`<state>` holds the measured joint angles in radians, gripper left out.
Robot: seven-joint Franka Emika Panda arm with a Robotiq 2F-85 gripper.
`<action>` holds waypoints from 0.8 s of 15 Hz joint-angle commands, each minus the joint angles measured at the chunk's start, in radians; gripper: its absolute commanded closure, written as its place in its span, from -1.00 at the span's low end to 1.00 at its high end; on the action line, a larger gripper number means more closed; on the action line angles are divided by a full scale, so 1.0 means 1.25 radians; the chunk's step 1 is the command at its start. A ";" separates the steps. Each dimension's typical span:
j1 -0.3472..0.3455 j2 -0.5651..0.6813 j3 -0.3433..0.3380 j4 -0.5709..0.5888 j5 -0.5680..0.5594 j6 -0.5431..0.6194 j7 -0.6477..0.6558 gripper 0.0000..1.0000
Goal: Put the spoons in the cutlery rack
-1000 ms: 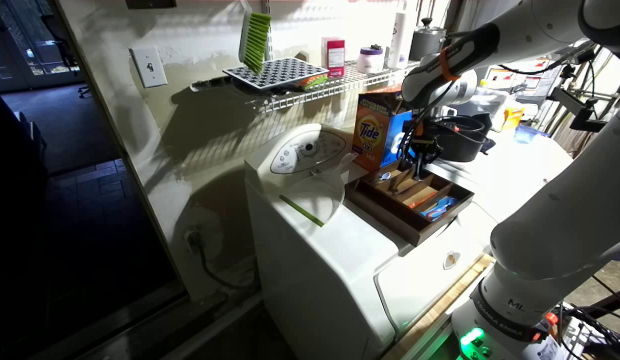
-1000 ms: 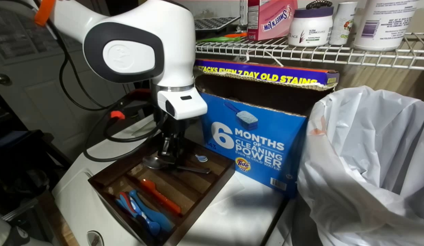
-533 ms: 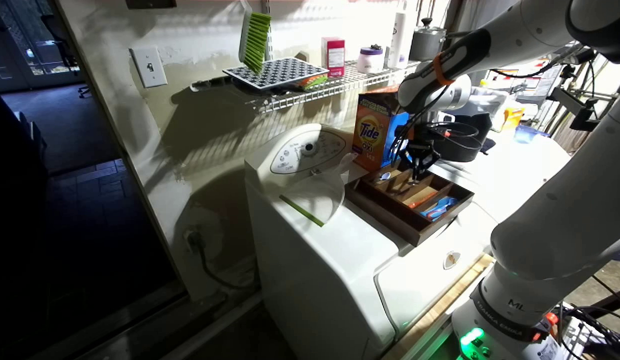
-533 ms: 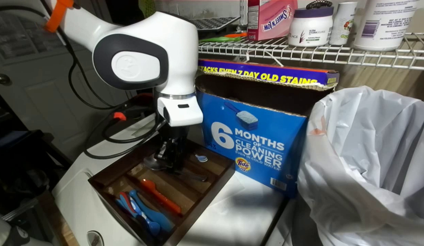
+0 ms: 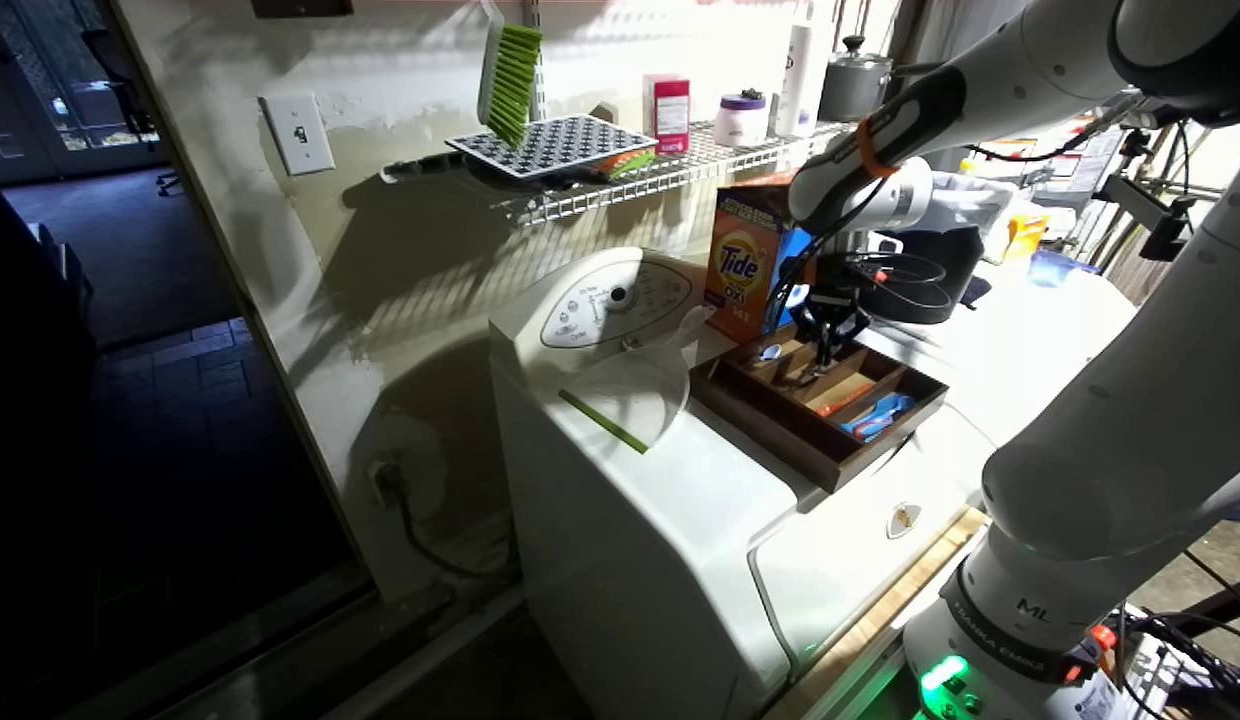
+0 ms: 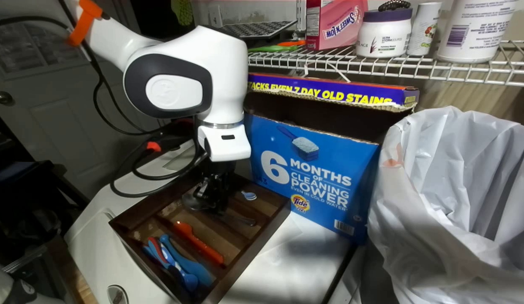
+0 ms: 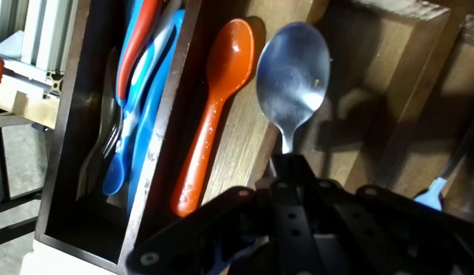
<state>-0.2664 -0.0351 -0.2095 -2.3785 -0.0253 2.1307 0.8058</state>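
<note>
A metal spoon (image 7: 292, 72) has its neck between my fingertips in the wrist view; its bowl points away from me. My gripper (image 7: 288, 162) is shut on it. In both exterior views the gripper (image 5: 822, 362) (image 6: 211, 204) is down inside the dark wooden cutlery rack (image 5: 770, 430) (image 6: 255, 251). The metal spoon (image 6: 193, 202) lies across a divider; the gripper hides its middle. I cannot tell whether it touches the rack. An orange spoon (image 6: 203, 247) (image 7: 210, 114) lies in the neighbouring compartment. A small pale-blue-tipped spoon (image 6: 249, 195) (image 7: 432, 196) lies in a far compartment.
Blue and red cutlery (image 6: 181, 266) (image 7: 130, 110) fills an end compartment. A Tide box (image 5: 745, 265) (image 6: 308, 169) stands close behind the rack. A wire shelf (image 6: 372, 63) runs above. A bin with a white liner (image 6: 448, 202) stands at the side.
The arm has come down over the rack, and the gripper sits lower. The metal spoon's handle end has dropped slightly in an exterior view. The other cutlery has not moved.
</note>
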 commanded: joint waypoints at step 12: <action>0.024 0.057 -0.002 0.029 0.055 0.049 0.002 0.96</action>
<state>-0.2495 0.0066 -0.2105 -2.3692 0.0034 2.1785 0.8067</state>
